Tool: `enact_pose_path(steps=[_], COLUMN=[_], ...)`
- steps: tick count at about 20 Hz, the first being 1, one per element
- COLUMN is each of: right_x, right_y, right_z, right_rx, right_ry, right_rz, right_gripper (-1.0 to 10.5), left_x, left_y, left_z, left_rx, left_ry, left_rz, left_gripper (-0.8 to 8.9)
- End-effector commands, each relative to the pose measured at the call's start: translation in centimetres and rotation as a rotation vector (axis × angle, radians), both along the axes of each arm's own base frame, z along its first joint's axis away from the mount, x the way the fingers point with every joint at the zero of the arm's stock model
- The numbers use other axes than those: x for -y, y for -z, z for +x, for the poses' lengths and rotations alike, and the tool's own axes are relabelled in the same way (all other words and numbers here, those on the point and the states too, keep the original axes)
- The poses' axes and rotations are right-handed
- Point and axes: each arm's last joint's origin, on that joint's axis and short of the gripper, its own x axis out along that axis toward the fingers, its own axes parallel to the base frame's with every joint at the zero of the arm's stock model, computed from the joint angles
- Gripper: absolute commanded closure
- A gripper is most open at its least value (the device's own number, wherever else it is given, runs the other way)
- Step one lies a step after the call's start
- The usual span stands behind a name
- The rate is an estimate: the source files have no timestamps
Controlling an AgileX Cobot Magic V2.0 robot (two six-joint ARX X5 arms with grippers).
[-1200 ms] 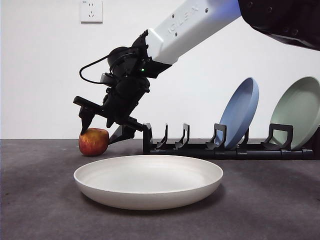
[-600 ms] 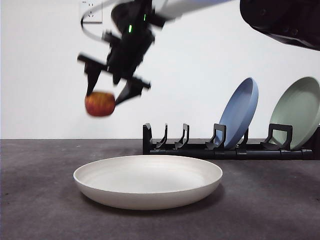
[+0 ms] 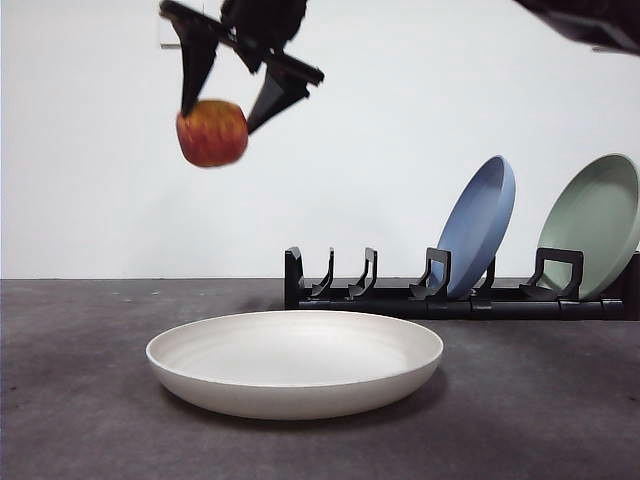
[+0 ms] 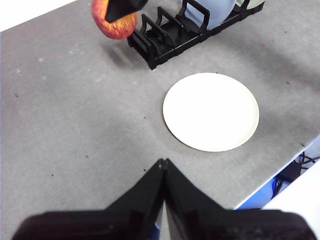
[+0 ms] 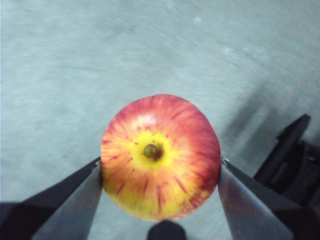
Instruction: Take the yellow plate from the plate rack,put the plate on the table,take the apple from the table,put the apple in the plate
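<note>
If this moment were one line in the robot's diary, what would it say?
right gripper: holding apple in air | left gripper: shut, waiting | yellow plate: on table, empty

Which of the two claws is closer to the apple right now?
The right gripper: it grips the apple between its jaws, high above the table. The left gripper hangs shut, well away from it.

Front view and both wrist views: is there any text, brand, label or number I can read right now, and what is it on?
None readable in the current views.
The yellow plate, the apple in the right claw, the plate rack, the blue plate and the sage-green plate show no markings.
The pale wall fitting behind the claw is mostly hidden; nothing can be read on it.
</note>
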Motion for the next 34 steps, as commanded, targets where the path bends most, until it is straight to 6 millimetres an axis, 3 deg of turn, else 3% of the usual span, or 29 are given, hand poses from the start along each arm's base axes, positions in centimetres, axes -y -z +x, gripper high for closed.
enact_pose_path(steps=[1, 3, 7, 13, 16, 18, 20, 23, 25, 27, 31, 34], right_x=[0.8, 1.4, 4.2, 11.2, 13.9, 15.3, 16.4, 16.9, 16.3, 14.7, 12.4, 11.8], right_y=[-2.5, -4.0, -9.7, -18.8, -20.9, -20.9, -19.7, -15.4, -11.7, -7.8, 2.1, 8.5], right_z=[-1.4, -2.1, -5.3, -12.6, -15.5, -17.0, -18.1, -18.6, -17.9, -16.7, -14.4, -14.0], right_rx=[0.051, 0.074, 0.174, 0.38, 0.387, 0.348, 0.303, 0.153, 0.087, 0.042, -0.041, -0.117], right_ry=[-0.001, 0.001, -0.002, 0.027, 0.024, 0.031, 0.055, 0.046, 0.047, -0.024, -0.016, -0.002], right_rz=[0.049, 0.071, 0.16, 0.297, 0.296, 0.227, 0.125, -0.022, -0.087, 0.009, 0.042, 0.08], right_gripper=[9.6, 9.6, 9.6, 9.6, 9.6, 9.6, 9.6, 9.6, 9.6, 9.6, 9.6, 9.6], left_x=[-0.1, -0.4, -1.0, -1.2, -1.2, -1.1, -1.0, -0.8, -0.7, -0.7, -0.7, -0.7], left_y=[-0.1, -0.1, -0.1, -0.1, -0.1, -0.2, -0.3, -0.5, -0.6, -0.6, -0.5, -0.5], left_z=[-0.1, -0.3, -0.9, -1.0, -1.0, -1.0, -1.0, -0.9, -0.9, -0.9, -0.9, -0.9], left_rx=[0.011, 0.018, 0.038, 0.042, 0.04, 0.041, 0.04, 0.047, 0.052, 0.05, 0.045, 0.045], left_ry=[0.015, 0.015, 0.017, 0.023, 0.029, 0.035, 0.065, 0.098, 0.102, 0.102, 0.101, 0.101], left_rz=[0.005, -0.004, -0.023, -0.026, -0.028, -0.029, -0.05, -0.079, -0.088, -0.087, -0.081, -0.082], left_gripper=[8.22, 8.22, 8.22, 8.22, 8.22, 8.22, 8.22, 8.22, 8.22, 8.22, 8.22, 8.22])
